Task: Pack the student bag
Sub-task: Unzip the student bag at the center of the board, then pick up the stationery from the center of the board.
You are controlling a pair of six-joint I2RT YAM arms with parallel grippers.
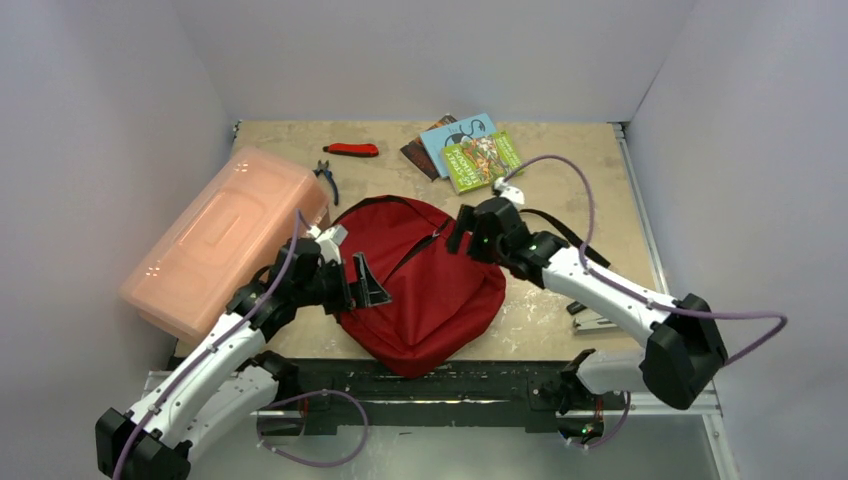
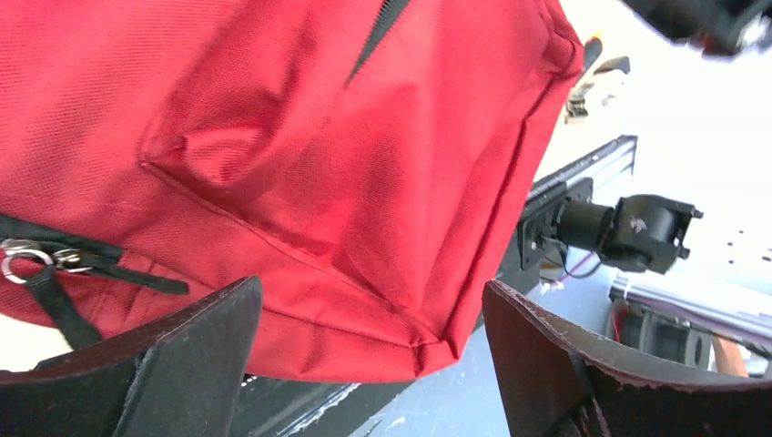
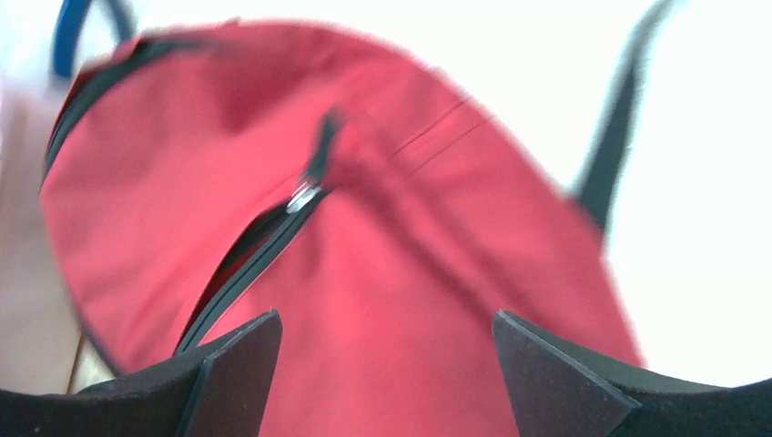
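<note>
Biggest of all, a tan table (image 1: 570,200) with white walls around it. On its left side, a long pink box (image 1: 225,240), see-through, lid shut, set at a slant. Just beside the box, in the middle of the table, the red student bag (image 1: 430,295), lying flat with its front up and its bottom end reaching the near edge. Down the front of the bag, a black zipper (image 1: 412,252), open part of the way in the right wrist view, with a shiny pull (image 3: 305,195) at the end of the gap. On the table to the right of the bag, a long black strap (image 1: 565,230), partly under the right arm.

Next, two white and black arms with purple cables. At the bag's left side, near the bottom corner, the left gripper (image 2: 371,286), fingers spread wide and holding nothing, only red cloth behind the gap. Hard to tell if touching the bag or not. Over the bag's top right part, close to the zipper, the right gripper (image 3: 386,315), fingers spread wide too, holding nothing.

At the far side of the table, apart from the bag, a small pile of books (image 1: 468,150): green on top, blue under it, brown at the back. Between the box and the bag, near their far ends, blue-handled pliers (image 1: 327,180). A little past those, a red tool (image 1: 352,150) with a black tip. By the right arm at the near edge, a small black and silver thing (image 1: 590,318), too small to tell what
</note>
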